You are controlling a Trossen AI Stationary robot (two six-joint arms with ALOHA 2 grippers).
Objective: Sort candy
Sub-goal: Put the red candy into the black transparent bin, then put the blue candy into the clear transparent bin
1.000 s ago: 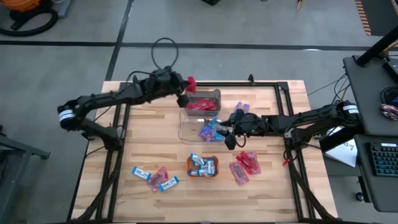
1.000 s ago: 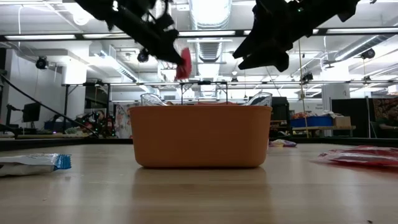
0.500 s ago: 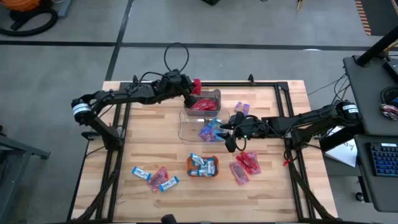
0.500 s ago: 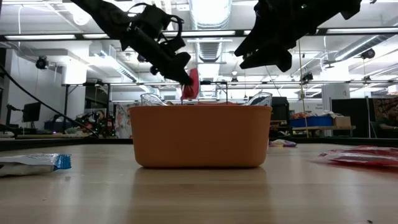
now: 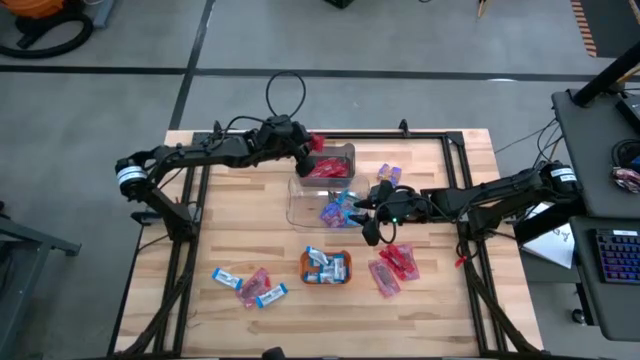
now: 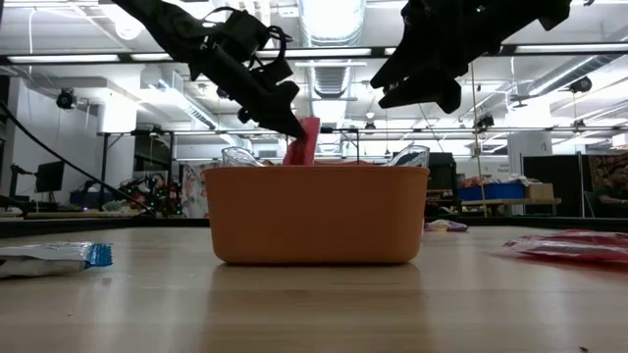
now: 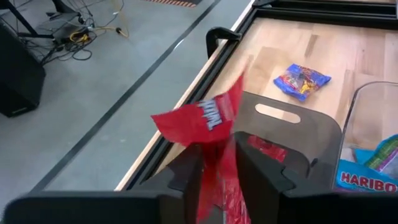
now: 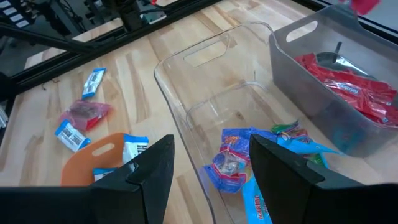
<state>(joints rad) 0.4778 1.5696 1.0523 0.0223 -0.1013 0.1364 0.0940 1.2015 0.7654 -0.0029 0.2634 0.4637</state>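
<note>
Here the left hand (image 7: pixel 217 165) is opening on a red packet (image 7: pixel 202 118), releasing it just over the grey bin (image 5: pixel 345 153) that already carries other red packets, presumably to drop it with its kind. The right hand (image 8: pixel 208 162) hangs released above the clear bin (image 8: pixel 205 81) of blue sweets (image 8: pixel 233 158). More candy lies loose on the desk (image 5: pixel 230 225).

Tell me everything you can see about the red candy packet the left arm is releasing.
The red packet is a glossy crinkled wrapper with white lettering, being released at its lower end by the left tool, its upper part flaring free. It hangs over the near end of the grey bin, which already holds more red packets. In the low view it tilts, its lower edge dipping behind the orange tray. Only the tool's fingers visibly touch it.
</note>
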